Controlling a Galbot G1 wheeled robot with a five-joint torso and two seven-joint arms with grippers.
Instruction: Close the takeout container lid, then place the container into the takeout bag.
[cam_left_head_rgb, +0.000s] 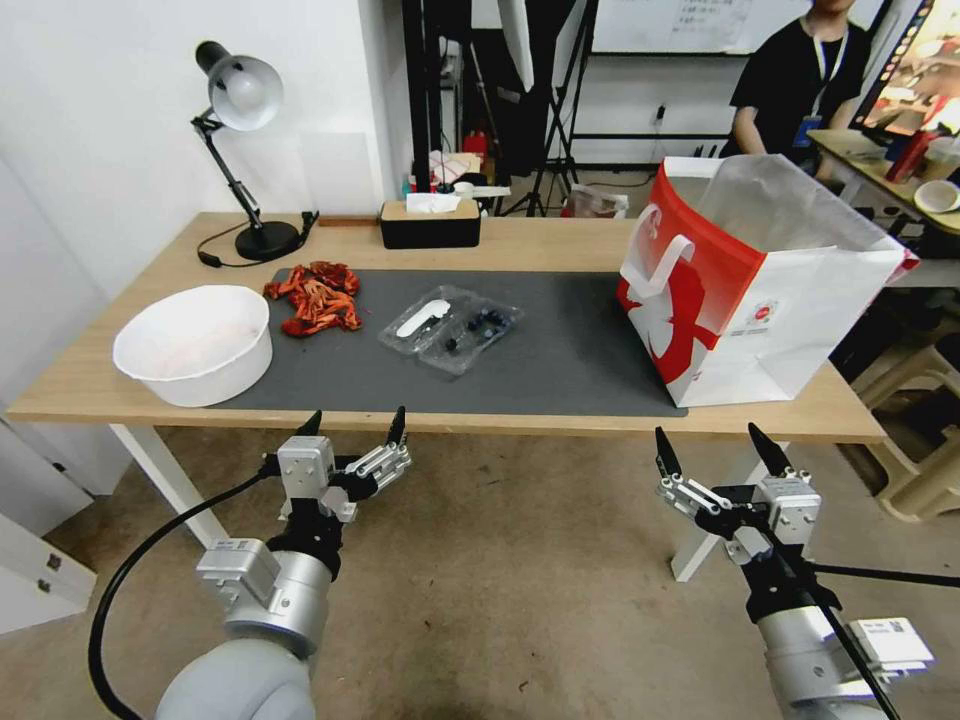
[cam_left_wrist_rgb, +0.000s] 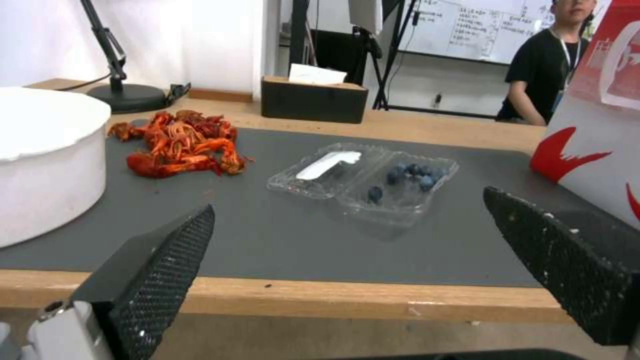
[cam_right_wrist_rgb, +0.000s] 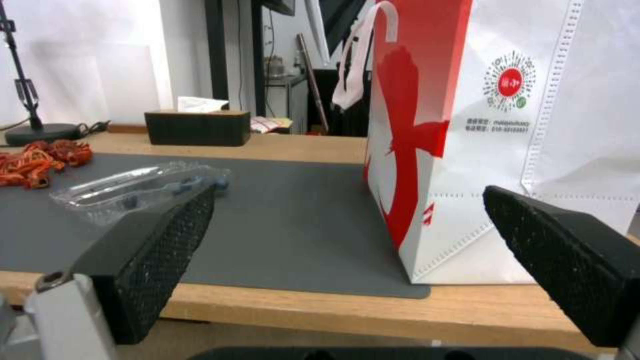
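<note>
On the grey mat (cam_left_head_rgb: 560, 360), mid-table, the container (cam_left_head_rgb: 472, 335) lies open, berries in one half, its lid (cam_left_head_rgb: 425, 318) folded flat toward the crayfish pile (cam_left_head_rgb: 315, 298). Bag (cam_left_head_rgb: 745, 290) stands upright at the mat's right end. Left gripper (cam_left_head_rgb: 352, 428) and right gripper (cam_left_head_rgb: 718, 446) hover in front of the near table edge, jaws spread, holding nothing. Advice: swing the lid over its hinge, pressing evenly so berries stay put.
</note>
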